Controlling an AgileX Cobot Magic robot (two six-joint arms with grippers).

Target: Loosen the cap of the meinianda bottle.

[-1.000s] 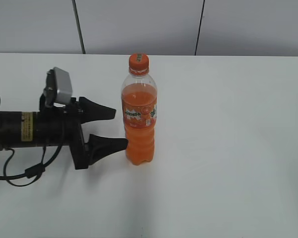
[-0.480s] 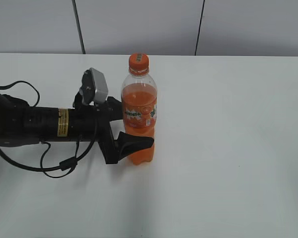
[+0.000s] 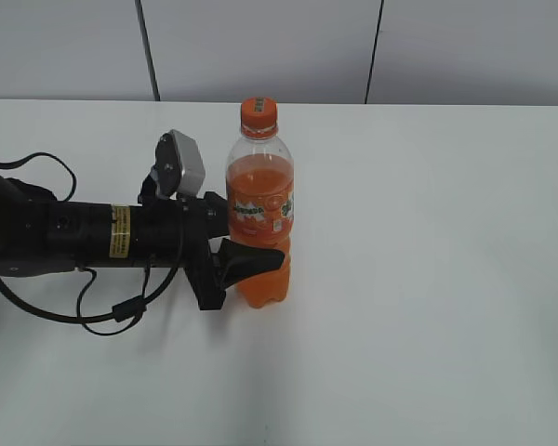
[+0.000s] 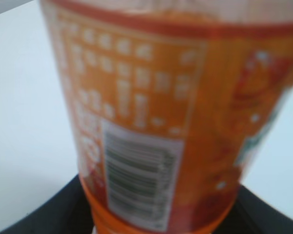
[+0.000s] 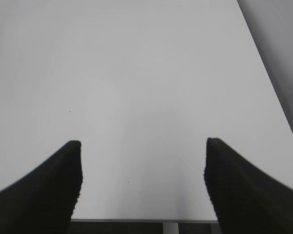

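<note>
The meinianda bottle [image 3: 259,218] stands upright on the white table [image 3: 428,242], filled with orange drink, with its label band around the middle. Its orange cap [image 3: 259,112] sits on top, and nothing touches it. My left gripper [image 3: 256,237] reaches in from the left, its two black fingers closed on the bottle's lower body at and below the label. In the left wrist view the blurred label and barcode of the bottle [image 4: 156,122] fill the frame between the fingers [image 4: 156,217]. My right gripper [image 5: 142,165] is open and empty over bare table and does not show in the exterior view.
The left arm and its cables [image 3: 65,237] lie across the left of the table. A grey panelled wall [image 3: 260,46] stands behind the far table edge. The right wrist view shows the table's near edge [image 5: 141,221] just below the fingers.
My left gripper moved right until its fingers came around the bottle, then the fingers closed on the bottle's body. The bottle stayed upright and shifted very slightly.
</note>
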